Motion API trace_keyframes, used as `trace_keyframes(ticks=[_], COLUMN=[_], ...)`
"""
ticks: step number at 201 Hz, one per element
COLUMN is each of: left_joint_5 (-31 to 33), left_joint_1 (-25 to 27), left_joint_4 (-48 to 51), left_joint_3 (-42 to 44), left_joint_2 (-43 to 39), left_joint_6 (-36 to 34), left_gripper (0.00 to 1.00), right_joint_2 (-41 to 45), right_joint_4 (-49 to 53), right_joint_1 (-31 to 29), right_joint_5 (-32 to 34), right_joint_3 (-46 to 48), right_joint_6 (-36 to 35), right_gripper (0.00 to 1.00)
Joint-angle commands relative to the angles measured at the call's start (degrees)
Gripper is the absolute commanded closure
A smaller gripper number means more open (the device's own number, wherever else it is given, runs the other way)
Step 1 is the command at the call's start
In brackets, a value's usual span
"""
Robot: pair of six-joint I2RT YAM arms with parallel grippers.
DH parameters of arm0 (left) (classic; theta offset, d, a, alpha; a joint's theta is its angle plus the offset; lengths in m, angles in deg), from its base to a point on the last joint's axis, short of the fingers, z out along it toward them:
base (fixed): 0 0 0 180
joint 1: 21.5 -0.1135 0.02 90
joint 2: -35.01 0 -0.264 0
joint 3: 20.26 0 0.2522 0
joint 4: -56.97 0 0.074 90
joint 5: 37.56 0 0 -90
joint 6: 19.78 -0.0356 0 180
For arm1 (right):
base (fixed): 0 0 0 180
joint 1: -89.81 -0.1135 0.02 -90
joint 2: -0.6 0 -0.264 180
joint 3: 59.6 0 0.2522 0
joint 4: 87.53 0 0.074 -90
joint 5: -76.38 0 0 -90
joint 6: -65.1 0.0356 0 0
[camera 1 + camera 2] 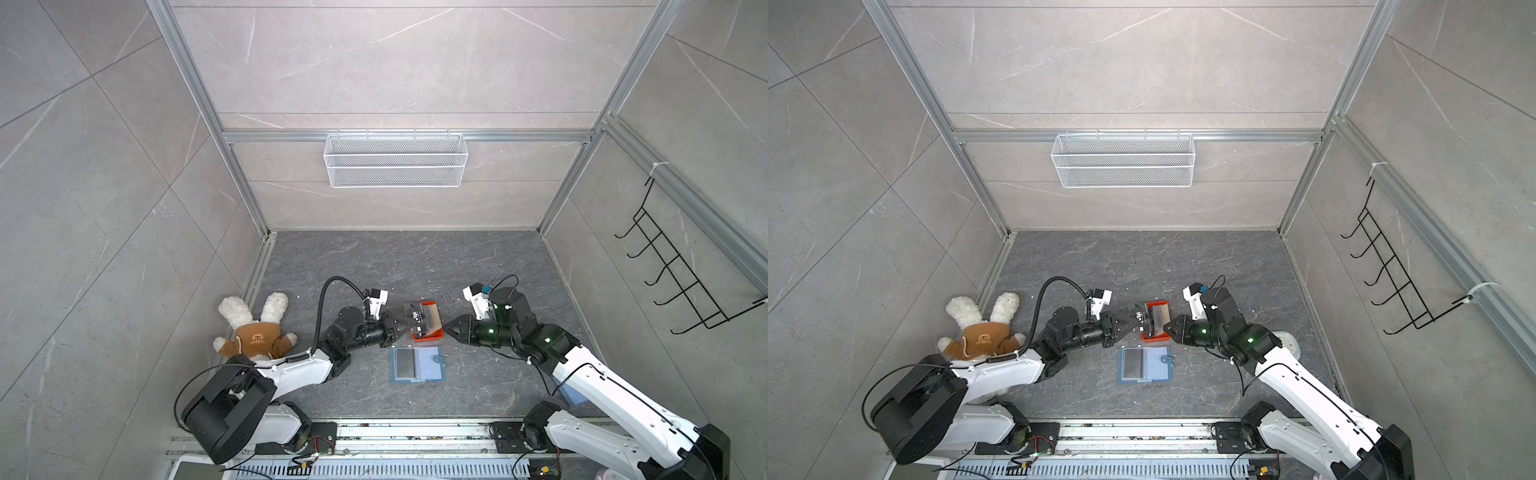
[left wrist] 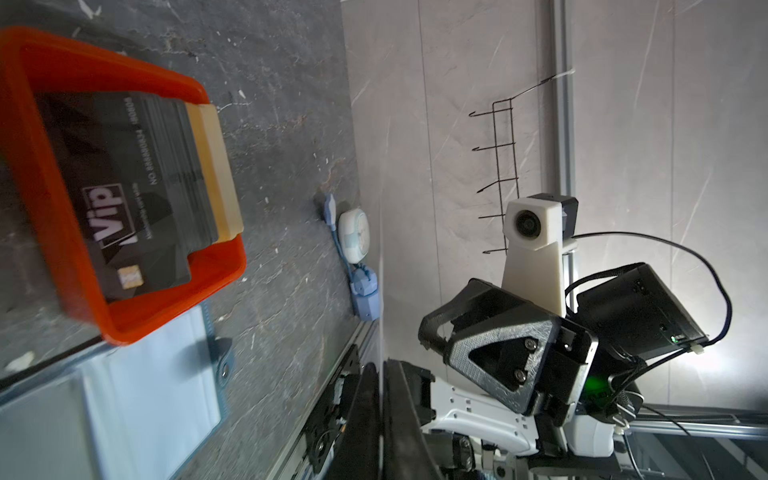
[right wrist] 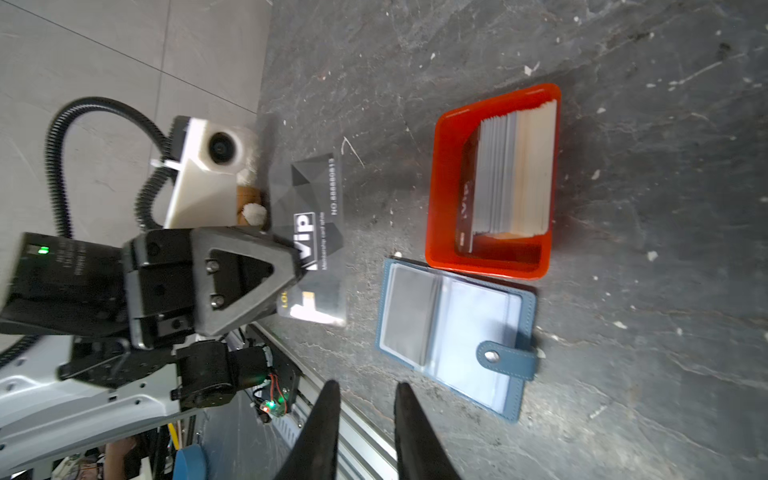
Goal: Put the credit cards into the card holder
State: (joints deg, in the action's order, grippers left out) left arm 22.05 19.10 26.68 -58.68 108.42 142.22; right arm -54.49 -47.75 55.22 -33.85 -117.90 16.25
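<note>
While my left jaws pinch one card [image 3: 316, 199] clear of the orange tray [image 3: 446, 187], my right jaws stand slightly parted, empty. The card holder [image 3: 453, 336] lies open on the bench [image 3: 644, 353] beside the tray. Next, I judge: slide the card into a clear pocket [image 3: 484, 311].

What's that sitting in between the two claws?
In both top views, the orange tray of credit cards sits between the left gripper and right gripper. The left gripper pinches a single card near the tray.
</note>
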Motion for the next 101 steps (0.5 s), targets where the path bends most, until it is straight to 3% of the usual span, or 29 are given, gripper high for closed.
trace_keyframes(ticks=[1, 45, 101], left_joint_5=[-0.08, 4.33, 14.32], left_joint_1=[0.01, 2.31, 8.69], left_joint_4=[10.14, 20.05, 21.03], left_joint_3=[0.94, 4.11, 7.09], left_joint_2=[-6.72, -14.95, -15.34], left_joint_6=[-5.65, -7.82, -8.0], left_gripper=[1.0, 1.0, 1.0], right_joint_2=[1.86, 2.19, -1.58], right_joint_4=[1.97, 0.32, -5.86], right_joint_1=[-1.74, -5.7, -7.35], right_joint_5=[4.34, 8.13, 9.31], right_joint_3=[2.76, 8.04, 14.12], right_joint_6=[-1.42, 0.45, 5.5], right_gripper=[0.73, 0.73, 0.78])
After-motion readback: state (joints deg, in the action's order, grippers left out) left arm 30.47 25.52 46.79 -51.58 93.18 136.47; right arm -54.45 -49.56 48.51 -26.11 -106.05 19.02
